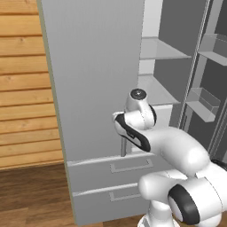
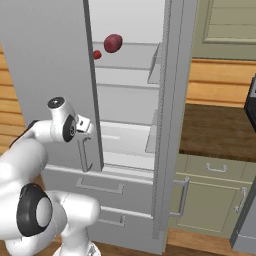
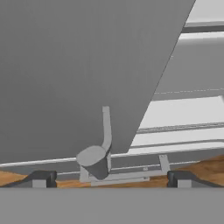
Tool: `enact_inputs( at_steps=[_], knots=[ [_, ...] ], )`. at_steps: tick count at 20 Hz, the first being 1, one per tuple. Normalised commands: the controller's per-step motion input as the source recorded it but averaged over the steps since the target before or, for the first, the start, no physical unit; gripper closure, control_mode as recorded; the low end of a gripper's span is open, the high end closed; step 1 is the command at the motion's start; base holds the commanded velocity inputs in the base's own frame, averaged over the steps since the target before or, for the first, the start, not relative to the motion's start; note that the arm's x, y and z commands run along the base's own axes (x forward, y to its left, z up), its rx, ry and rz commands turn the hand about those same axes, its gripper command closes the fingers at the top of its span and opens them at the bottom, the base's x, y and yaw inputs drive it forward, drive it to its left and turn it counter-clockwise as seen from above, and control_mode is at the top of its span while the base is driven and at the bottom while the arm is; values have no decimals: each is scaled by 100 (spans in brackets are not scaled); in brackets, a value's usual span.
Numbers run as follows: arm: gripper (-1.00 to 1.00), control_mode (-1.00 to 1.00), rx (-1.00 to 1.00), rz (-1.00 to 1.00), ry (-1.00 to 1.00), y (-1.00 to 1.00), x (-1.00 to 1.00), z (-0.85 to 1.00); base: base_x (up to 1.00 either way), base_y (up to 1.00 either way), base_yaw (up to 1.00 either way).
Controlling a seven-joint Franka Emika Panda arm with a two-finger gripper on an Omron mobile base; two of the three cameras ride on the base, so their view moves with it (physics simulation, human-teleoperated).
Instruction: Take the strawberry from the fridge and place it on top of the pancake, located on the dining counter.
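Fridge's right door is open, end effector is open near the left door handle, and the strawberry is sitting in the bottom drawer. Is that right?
Not quite. The strawberry is on an upper shelf inside the fridge, not in a drawer; the right base view shows it. The rest holds: the right door stands open, and the end effector is open by the left door handle.
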Motion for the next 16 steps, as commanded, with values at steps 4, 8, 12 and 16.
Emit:
enact_inputs(
  at_steps=[4,8,12,16],
  knots=[
    [-100,-100,-1,-16,0,2,24,-24,0,0,0],
    [-100,-100,-3,-9,-3,2,6,-36,0,0,0],
    [-100,-100,0,0,0,0,9,-23,0,0,0],
    [-100,-100,0,1,0,-13,23,0,0,0,0]
  ],
)
